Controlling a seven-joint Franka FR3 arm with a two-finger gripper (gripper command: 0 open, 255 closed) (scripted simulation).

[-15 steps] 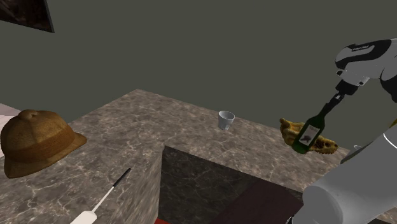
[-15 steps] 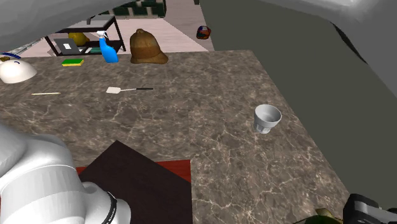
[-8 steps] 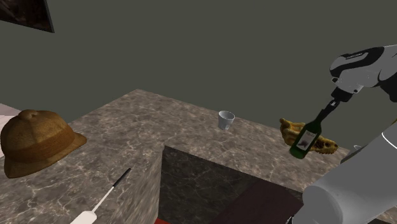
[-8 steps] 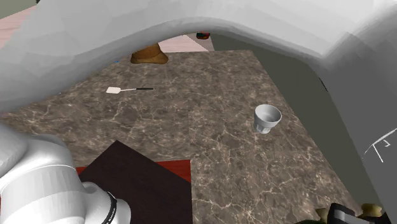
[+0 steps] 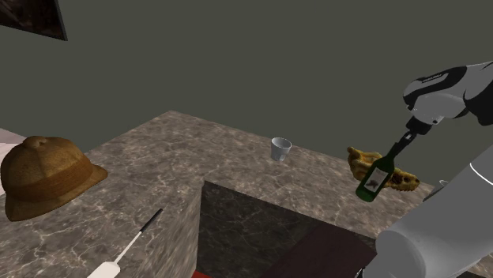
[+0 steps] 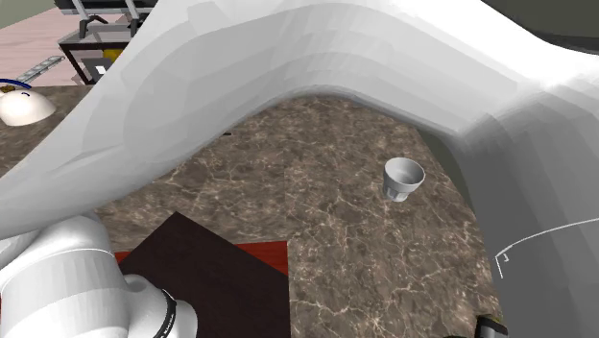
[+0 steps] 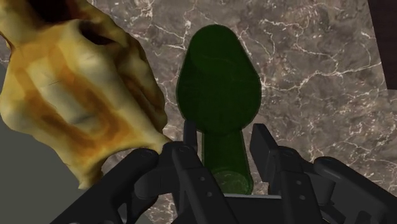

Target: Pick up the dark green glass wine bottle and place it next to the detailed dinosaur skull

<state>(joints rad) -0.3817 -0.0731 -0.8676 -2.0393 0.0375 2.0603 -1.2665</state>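
Dark green glass wine bottle (image 5: pixel 373 180) hangs tilted, its neck clamped in the black hand (image 7: pixel 224 141), just beside the yellow-brown dinosaur skull (image 5: pixel 358 160) over the marbled table (image 5: pixel 182 150). Set down at this slant, it could topple or strike the skull.

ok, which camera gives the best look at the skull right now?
Wrist view: the yellow-brown skull is close and large beside the green bottle clasped in the gripper. The shoulder view has it small on the counter, partly behind the bottle. In the second exterior view the white arm covers that corner.
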